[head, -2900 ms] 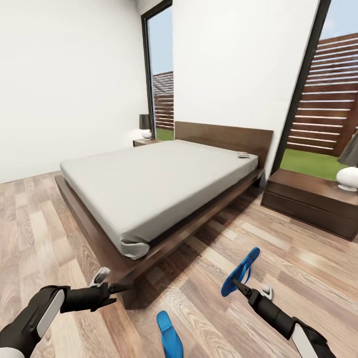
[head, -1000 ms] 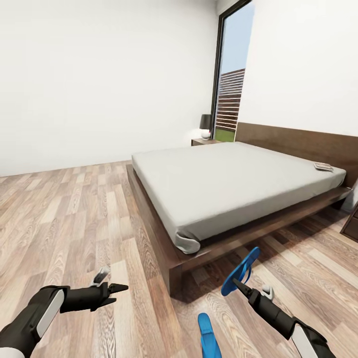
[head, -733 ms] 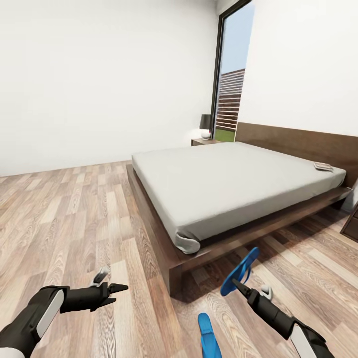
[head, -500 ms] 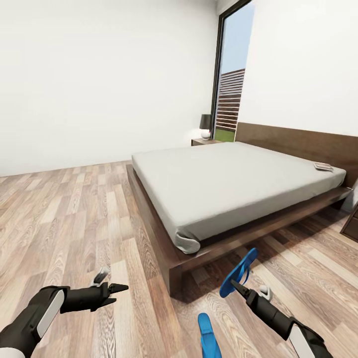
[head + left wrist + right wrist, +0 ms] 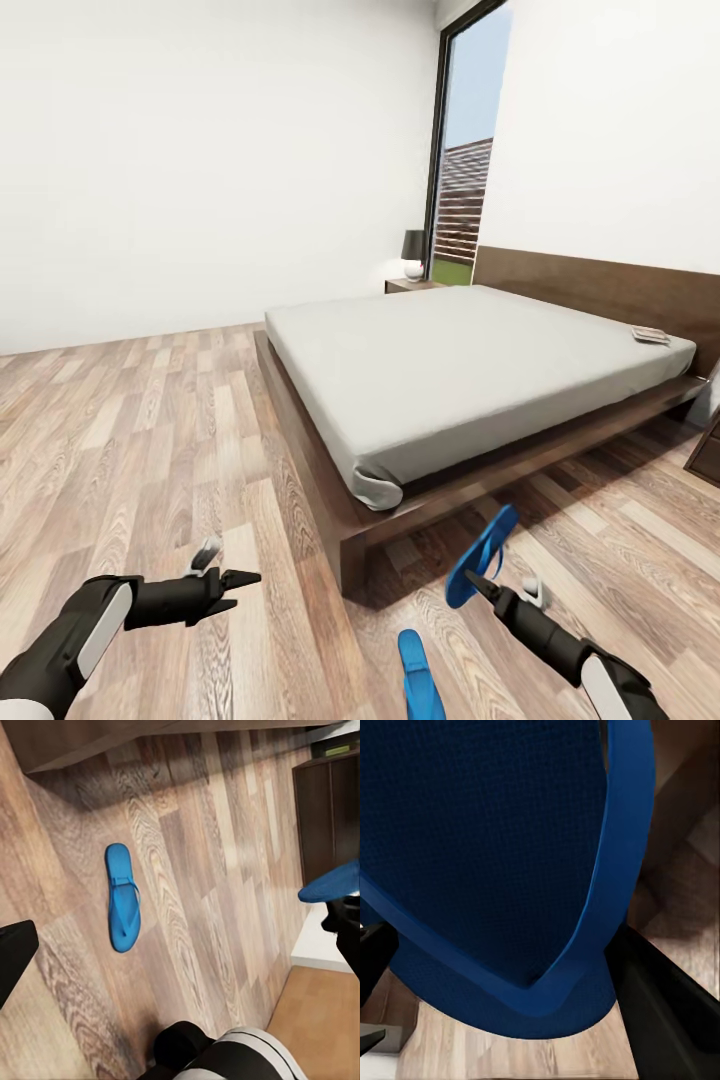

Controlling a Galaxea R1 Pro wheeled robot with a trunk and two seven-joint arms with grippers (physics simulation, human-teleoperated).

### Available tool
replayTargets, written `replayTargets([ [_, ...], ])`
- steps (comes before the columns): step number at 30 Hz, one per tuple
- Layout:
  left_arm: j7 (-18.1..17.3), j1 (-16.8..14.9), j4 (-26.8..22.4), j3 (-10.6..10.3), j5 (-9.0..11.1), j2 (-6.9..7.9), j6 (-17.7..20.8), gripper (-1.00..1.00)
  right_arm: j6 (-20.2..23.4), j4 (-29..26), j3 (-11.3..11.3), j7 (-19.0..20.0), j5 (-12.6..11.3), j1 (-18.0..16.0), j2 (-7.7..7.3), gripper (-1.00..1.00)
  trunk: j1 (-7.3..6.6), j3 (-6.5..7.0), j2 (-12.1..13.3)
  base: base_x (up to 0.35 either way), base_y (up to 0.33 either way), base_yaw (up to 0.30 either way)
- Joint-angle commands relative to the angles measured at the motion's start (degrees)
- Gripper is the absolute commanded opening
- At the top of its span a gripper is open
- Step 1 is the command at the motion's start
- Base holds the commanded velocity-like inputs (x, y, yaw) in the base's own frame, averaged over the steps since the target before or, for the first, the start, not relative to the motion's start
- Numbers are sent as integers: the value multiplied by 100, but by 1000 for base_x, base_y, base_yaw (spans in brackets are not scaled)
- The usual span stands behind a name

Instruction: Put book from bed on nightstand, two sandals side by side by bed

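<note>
Right gripper [image 5: 478, 582] low at the right of the head view, clenched on one blue sandal [image 5: 481, 556] and holding it up off the floor, tilted, heel end raised toward the bed [image 5: 440, 370]. In the right wrist view the sandal's sole [image 5: 502, 870] very close between the dark fingers [image 5: 667, 1005], wood floor behind it.

Second sandal [image 5: 418, 672] flat on the wood-plank floor [image 5: 150, 450] — near the foot corner of the bed, between the two arms in the head view. Seen in the left wrist view too, lying strap side up [image 5: 123, 897], well apart from the held one [image 5: 330, 882].

Left gripper [image 5: 232, 590] low at the left of the head view, above bare floor, holding nothing; fingers stand apart at the tips, gripper open.

Book [image 5: 650, 335] on the pale grey mattress, near the headboard [image 5: 600, 285] at the bed's right side. Far nightstand [image 5: 408, 286] beyond the bed by the tall window [image 5: 462, 150], a small lamp [image 5: 413, 254] on it — an edge of another dark cabinet [image 5: 706, 450] at the right border of the view.
</note>
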Motion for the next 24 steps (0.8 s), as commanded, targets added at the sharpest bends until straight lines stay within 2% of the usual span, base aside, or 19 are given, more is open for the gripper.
replayTargets([
  [1,-28,-3,0,9,-12,-3,21,100,61,3,-5,-50,-35,-3,1,-100,-1,-5,-2,0,0,0],
  [6,-34,-3,0,50,89,-9,21,100,76,28,47,-646,6,-3,8,-100,-1,-5,-2,0,0,0],
  [9,-34,-3,0,106,178,-13,15,100,79,40,224,-891,17,-3,10,-100,-1,-5,-2,0,0,0],
  [10,-35,-3,0,136,242,-15,13,100,81,51,445,-1010,29,-3,11,-100,-1,-5,-2,0,0,0],
  [12,-35,-3,0,155,300,-16,12,100,81,58,726,-1110,38,-3,11,-100,-1,-5,-2,0,0,0],
  [13,-33,-3,0,170,348,-17,14,100,85,62,1034,-1217,42,1,11,-100,-1,-5,-2,0,0,0],
  [16,-30,-3,0,187,403,-16,11,100,122,66,1478,-1429,42,8,15,-100,-1,-5,-2,0,0,0],
  [17,-29,-3,0,199,435,-13,9,100,198,66,1733,-1603,35,10,18,-100,-1,-5,-2,0,0,0],
  [20,-29,-3,-19,238,484,-9,4,100,387,65,2040,-1893,30,7,78,-100,-1,-5,-2,0,0,0],
  [21,-38,-3,-39,275,512,-9,-8,100,549,63,2175,-2087,28,0,162,-100,-1,-5,-2,0,0,0],
  [24,-28,-3,-72,317,537,-4,-25,100,912,59,2327,-2424,30,-18,399,-100,-1,-5,-2,0,0,0],
])
